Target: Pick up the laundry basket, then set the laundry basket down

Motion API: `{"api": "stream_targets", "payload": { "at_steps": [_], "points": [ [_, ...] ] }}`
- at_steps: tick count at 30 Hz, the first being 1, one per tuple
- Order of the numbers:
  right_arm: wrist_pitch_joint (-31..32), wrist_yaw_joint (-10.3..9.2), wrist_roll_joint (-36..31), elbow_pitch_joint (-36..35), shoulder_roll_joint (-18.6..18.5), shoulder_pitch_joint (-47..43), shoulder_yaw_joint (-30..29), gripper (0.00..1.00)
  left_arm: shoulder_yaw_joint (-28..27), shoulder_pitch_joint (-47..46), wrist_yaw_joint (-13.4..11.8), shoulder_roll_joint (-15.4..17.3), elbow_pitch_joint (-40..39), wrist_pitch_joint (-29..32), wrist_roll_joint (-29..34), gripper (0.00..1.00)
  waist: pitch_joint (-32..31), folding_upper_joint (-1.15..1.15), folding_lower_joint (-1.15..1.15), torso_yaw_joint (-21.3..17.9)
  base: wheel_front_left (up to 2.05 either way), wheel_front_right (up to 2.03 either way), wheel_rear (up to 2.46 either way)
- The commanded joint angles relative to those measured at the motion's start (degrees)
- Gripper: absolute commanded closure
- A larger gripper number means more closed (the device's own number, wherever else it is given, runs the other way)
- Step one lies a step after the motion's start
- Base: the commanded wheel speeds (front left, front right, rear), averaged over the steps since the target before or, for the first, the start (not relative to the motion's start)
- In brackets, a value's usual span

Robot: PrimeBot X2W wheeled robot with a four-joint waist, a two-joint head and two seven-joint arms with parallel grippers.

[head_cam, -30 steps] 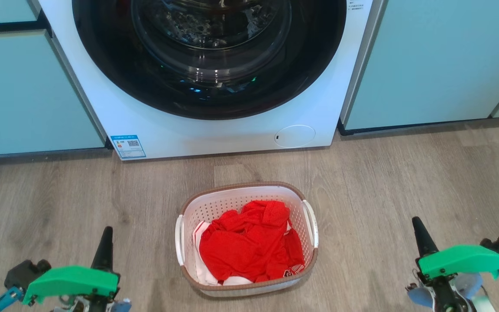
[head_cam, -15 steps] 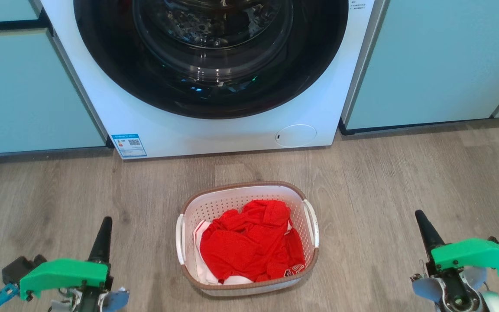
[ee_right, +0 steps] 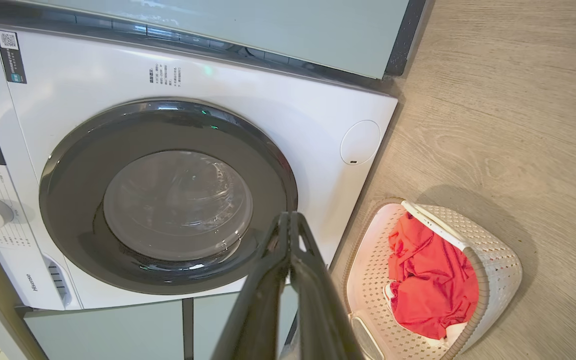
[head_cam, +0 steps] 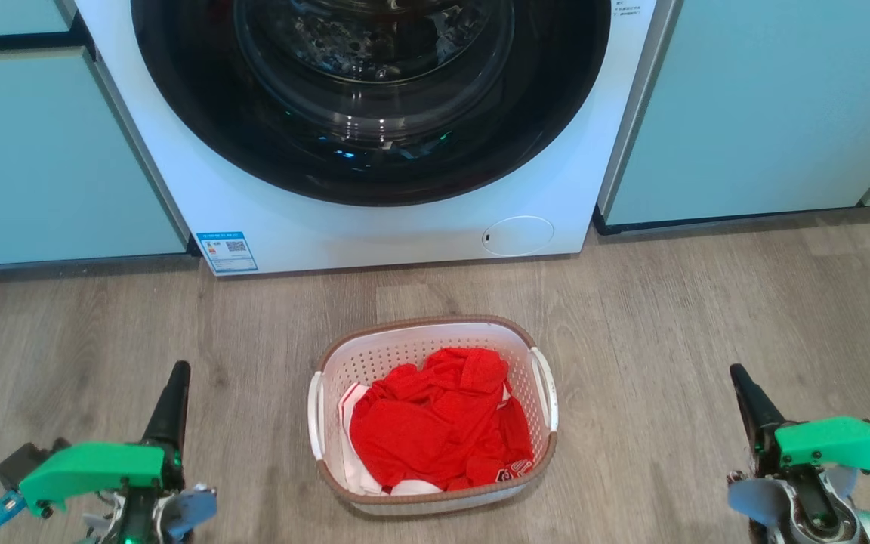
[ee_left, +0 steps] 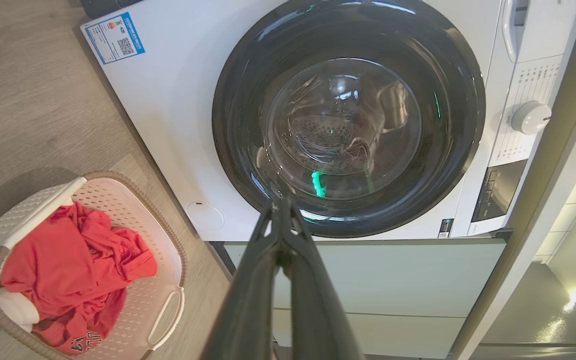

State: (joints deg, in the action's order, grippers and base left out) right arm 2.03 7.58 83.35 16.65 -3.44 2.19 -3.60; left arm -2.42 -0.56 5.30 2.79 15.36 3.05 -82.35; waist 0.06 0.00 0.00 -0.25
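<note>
One laundry basket (head_cam: 420, 324) sits on the wood floor (head_cam: 669, 317) before the washing machine (head_cam: 374, 230), holding a crumpled red garment (head_cam: 435, 423) over white cloth (ee_left: 15, 306). The left gripper (head_cam: 177, 375) and right gripper (head_cam: 738, 373) flank it, well apart, each with fingers pressed together on nothing.

The left end effector (ee_left: 282, 201) has its two dark fingers pressed together, tips seen before the washing machine's (ee_left: 168, 115) round glass door (ee_left: 348, 120). The laundry basket (ee_left: 15, 220), holding red cloth (ee_left: 73, 255), stands on the floor (ee_left: 23, 100) near the machine's front.
</note>
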Motion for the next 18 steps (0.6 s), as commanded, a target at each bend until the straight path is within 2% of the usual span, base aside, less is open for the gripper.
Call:
{"api": "stream_targets", "payload": {
  "at_steps": [1, 13, 18],
  "points": [
    [0.78, -0.08, 2.09, -2.35, -0.81, 3.34, 0.49, 1.0, -2.06, -3.94, 0.72, 0.7, -1.67, 0.62, -2.02, 1.0, 0.02, 0.0, 0.0, 0.03, 0.0, 0.0, 0.0],
    [2.83, -0.09, 9.7, -2.7, -0.75, 3.79, -0.98, 1.0, -3.23, -5.44, 2.07, 0.67, -1.36, 2.65, -9.8, 1.0, 0.11, 0.0, 0.0, 0.23, 0.0, 0.0, 0.0],
    [3.05, -0.09, 10.27, -2.73, -0.7, 3.83, -1.17, 1.0, -3.36, -5.57, 2.19, 0.64, -1.33, 2.85, -10.42, 1.0, 0.12, 0.0, 0.0, 0.25, 0.0, 0.0, 0.0]
  ]
}}
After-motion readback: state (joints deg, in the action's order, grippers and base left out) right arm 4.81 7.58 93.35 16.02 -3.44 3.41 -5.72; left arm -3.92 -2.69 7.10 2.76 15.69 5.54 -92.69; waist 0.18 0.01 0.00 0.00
